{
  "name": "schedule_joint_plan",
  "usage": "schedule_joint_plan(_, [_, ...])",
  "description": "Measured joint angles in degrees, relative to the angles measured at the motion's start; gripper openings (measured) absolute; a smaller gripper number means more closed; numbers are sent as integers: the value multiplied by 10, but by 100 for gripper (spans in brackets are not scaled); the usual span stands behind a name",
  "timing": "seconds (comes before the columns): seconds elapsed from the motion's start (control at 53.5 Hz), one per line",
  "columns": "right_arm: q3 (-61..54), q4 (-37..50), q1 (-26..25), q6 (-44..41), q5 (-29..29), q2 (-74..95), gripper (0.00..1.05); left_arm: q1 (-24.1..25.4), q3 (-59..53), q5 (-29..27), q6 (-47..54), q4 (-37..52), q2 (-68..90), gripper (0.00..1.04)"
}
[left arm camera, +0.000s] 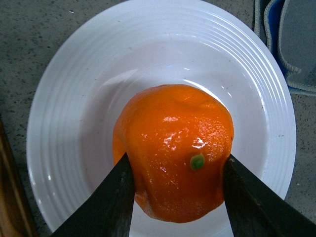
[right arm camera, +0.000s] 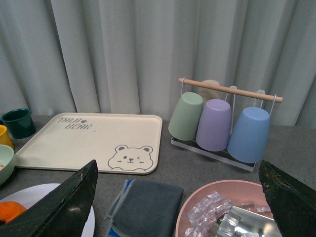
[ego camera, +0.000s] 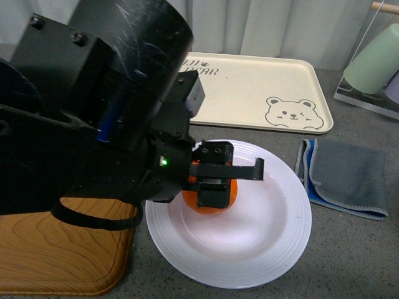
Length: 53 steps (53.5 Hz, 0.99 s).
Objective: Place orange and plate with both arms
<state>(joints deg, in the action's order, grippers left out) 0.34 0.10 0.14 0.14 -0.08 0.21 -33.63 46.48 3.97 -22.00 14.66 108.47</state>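
Note:
The orange (ego camera: 190,200) is held between the fingers of my left gripper (ego camera: 215,180), which is shut on it over the left part of the white plate's (ego camera: 274,230) well. I cannot tell whether it touches the plate. In the left wrist view the orange (left arm camera: 173,143) shows its green stem dot, gripped on both sides by my left gripper (left arm camera: 177,163), with the ridged plate (left arm camera: 64,98) under it. My right gripper (right arm camera: 177,197) is open and empty, away to the right of the plate (right arm camera: 24,193). A bit of the orange (right arm camera: 10,211) shows there.
A cream bear tray (ego camera: 262,87) lies behind the plate. A grey cloth (ego camera: 346,177) lies to its right and a wooden board (ego camera: 56,249) to its left. A rack of cups (right arm camera: 217,123) and a pink bowl of clear and silver packets stand at the right.

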Motion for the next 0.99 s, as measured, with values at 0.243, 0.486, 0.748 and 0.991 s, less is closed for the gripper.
schedule_joint_plan(0.243, [0,0,0,0,0,0,95,-16,21,-31,1,3,48,43])
schedule_joint_plan(0.486, [0,0,0,0,0,0,95,-19,31,-43,5,-1,53,64])
schedule_joint_plan(0.748, [0,0,0,0,0,0,95,-7,19,-39,10,-5,12,99])
schedule_joint_plan(0.991, [0,0,0,0,0,0,95,24,-61,-157,73,167,-72,91])
